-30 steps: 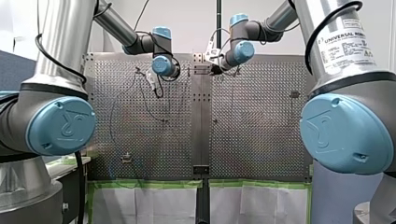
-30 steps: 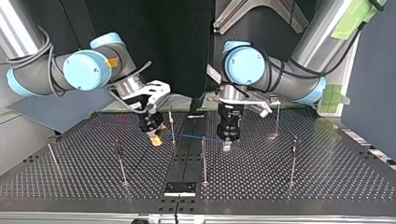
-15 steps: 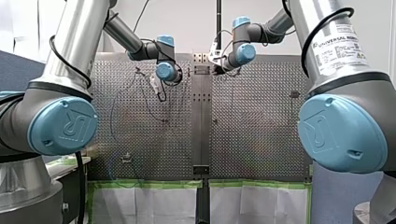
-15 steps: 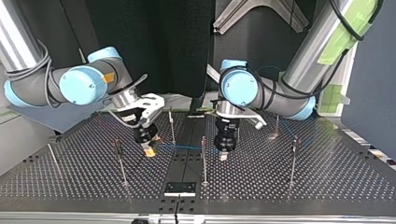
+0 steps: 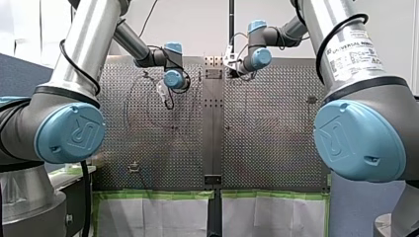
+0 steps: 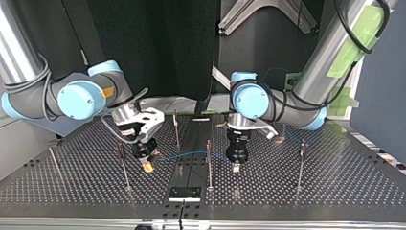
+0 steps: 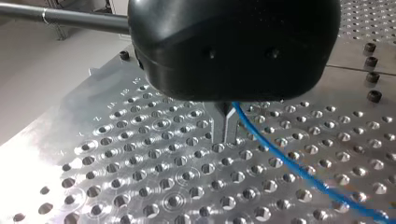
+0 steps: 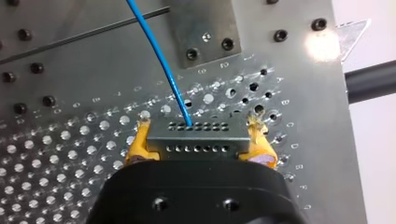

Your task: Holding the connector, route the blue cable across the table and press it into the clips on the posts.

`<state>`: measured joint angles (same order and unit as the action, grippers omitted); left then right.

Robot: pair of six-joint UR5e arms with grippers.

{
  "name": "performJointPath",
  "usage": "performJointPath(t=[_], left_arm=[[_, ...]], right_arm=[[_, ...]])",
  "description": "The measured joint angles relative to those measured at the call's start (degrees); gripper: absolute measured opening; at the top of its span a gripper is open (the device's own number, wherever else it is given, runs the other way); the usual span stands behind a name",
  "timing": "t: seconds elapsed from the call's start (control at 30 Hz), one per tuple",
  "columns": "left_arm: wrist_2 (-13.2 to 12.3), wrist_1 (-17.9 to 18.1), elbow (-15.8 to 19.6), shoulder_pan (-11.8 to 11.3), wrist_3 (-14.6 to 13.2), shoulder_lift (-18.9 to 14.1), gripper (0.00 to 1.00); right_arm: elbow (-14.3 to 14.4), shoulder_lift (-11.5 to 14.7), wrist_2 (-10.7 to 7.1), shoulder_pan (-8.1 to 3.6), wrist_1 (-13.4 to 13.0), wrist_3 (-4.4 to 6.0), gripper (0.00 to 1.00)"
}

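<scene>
Operator: Connector (image 8: 198, 137) secure?
Robot: Yes. My right gripper (image 6: 147, 166) clamps it between its yellow pads (image 8: 139, 142), low over the perforated table (image 6: 287, 191). My left gripper (image 6: 236, 167) is pinched narrow on the blue cable (image 6: 184, 154).
Operator: What changed?
Robot: Over the last second both grippers have come toward the top view's near edge. The cable now runs between them in a shallow bow, crossing the middle post (image 6: 208, 165).
Operator: Seated?
Robot: Cannot tell. I judge the span is lined up for that post's clip, with the pressing not yet done.
</scene>
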<state>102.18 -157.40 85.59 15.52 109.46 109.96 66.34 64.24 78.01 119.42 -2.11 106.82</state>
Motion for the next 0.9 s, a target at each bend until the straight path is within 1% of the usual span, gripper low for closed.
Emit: performJointPath(t=[0.07,0.1,0.13,0.17,0.2,0.23,0.27,0.3,0.33,0.5,0.67,0.8,0.9], left_arm=[[-0.3,-0.4,0.0,0.0,0.1,0.0,0.30],[-0.5,-0.6,0.0,0.0,0.1,0.0,0.30],[-0.7,-0.9,0.0,0.1,0.1,0.0,0.46],[-0.9,-1.3,0.0,0.2,0.1,0.0,0.57],[-1.0,-1.6,0.0,0.2,0.1,0.0,0.57],[-1.0,-2.0,0.0,0.3,0.1,0.0,0.69],[-1.1,-2.6,0.0,0.4,0.1,0.0,0.88],[-1.1,-2.9,0.0,0.5,0.1,0.0,0.88],[-1.1,-3.3,0.0,0.5,0.0,0.0,1.00],[-0.9,-5.5,0.0,0.9,-0.3,-0.2,1.00],[-0.7,-7.7,0.2,1.5,-0.4,-1.2,1.00],[-0.7,-9.6,1.5,1.9,-0.3,-2.8,1.00],[-0.7,-11.1,2.9,2.2,-0.1,-4.2,1.00]], right_arm=[[-0.1,0.0,-0.03,0.00,0.0,-0.08,0.00],[-0.1,0.0,-0.03,-0.01,0.1,-0.14,0.00],[-0.2,0.0,-0.04,-0.02,0.1,-0.19,0.00],[-0.2,0.0,-0.04,-0.03,0.1,-0.26,0.00],[-0.2,0.0,-0.02,-0.03,0.2,-0.30,0.00],[-0.2,0.0,0.01,-0.03,0.2,-0.34,0.00],[-0.2,0.0,0.04,-0.03,0.3,-0.41,0.00],[-0.2,0.0,0.07,-0.03,0.3,-0.45,0.00],[-0.2,0.0,0.09,-0.03,0.4,-0.50,0.00],[-0.2,0.1,0.37,-0.03,0.9,-0.94,0.00],[-0.2,0.3,0.69,-0.02,2.2,-1.51,0.00],[-0.1,0.8,1.43,-0.03,2.7,-1.75,0.00],[-0.1,1.5,2.34,-0.07,2.9,-1.82,0.00]])
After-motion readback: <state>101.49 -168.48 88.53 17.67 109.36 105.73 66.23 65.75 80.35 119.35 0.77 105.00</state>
